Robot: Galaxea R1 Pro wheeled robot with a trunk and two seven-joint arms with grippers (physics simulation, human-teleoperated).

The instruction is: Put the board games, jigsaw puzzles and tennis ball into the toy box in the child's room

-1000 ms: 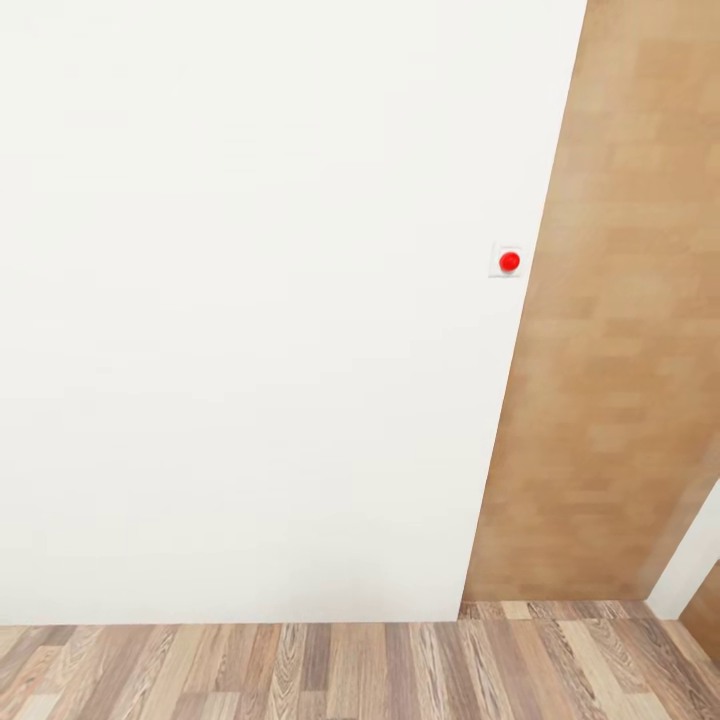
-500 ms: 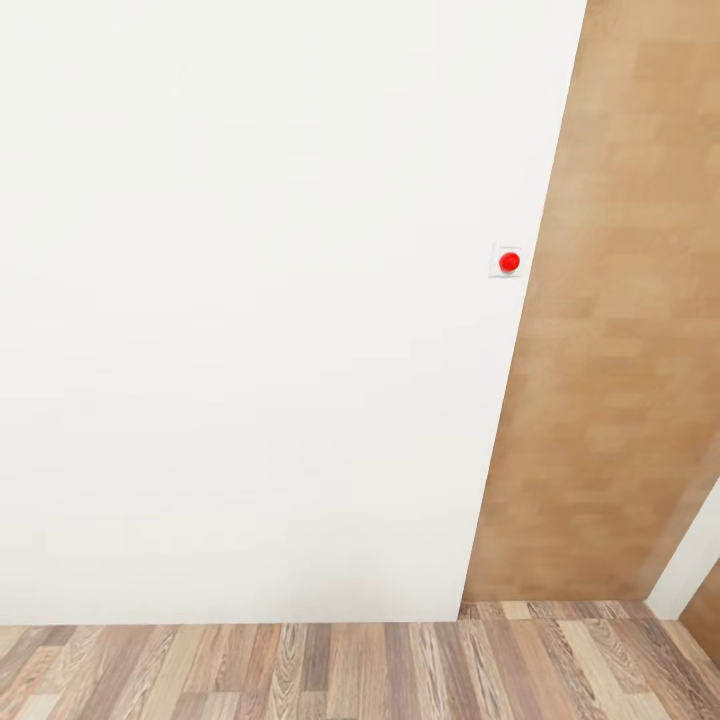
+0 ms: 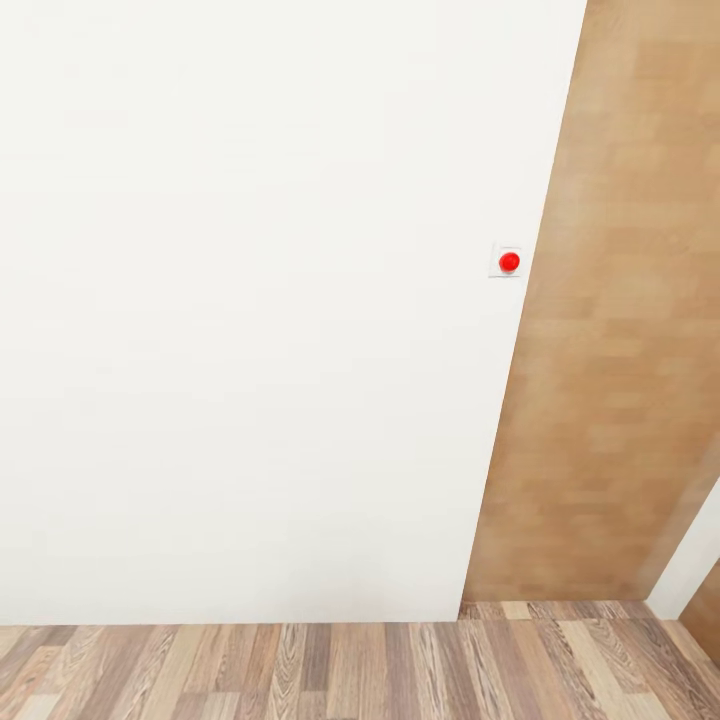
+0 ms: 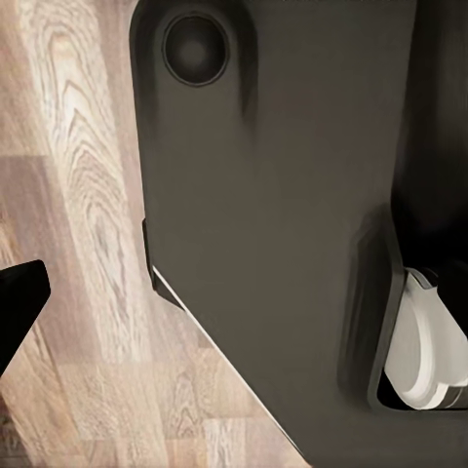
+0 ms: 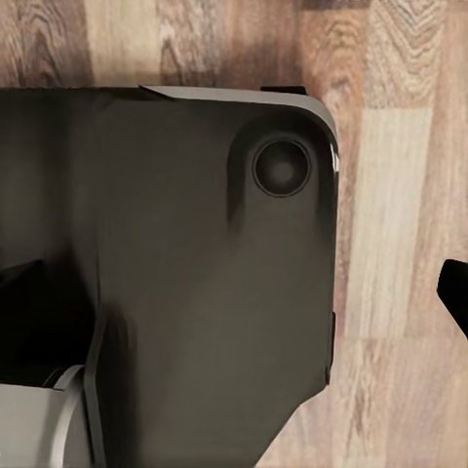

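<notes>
Grippers are what I am checking first, and I cannot tell how either set of fingers is standing. Through the left wrist camera I am seeing one dark fingertip [image 4: 19,302] poking in over the wooden floor [image 4: 78,195], beside the robot's dark base [image 4: 283,195], with a white wheel [image 4: 424,341] tucked into a recess of that base. Nothing is showing between fingers, but I am not calling the hand empty on that alone.

Through the right wrist camera I am getting much the same: the dark base [image 5: 166,253], the plank floor [image 5: 390,214] next to it, and a sliver of black fingertip [image 5: 456,292] off to the far side of the base.

Through the head camera I am looking at a white wall [image 3: 250,300] with a small red button [image 3: 509,262] near its edge, a brown wooden panel [image 3: 610,350] just beside the button, and a strip of floor [image 3: 300,670] below the wall.

Toys, toy box, table and bed are somewhere out of sight, so I judge I am on the way. To do this well I would be turning the base slowly away from the wall, keeping both arms tucked, until the room comes up.
</notes>
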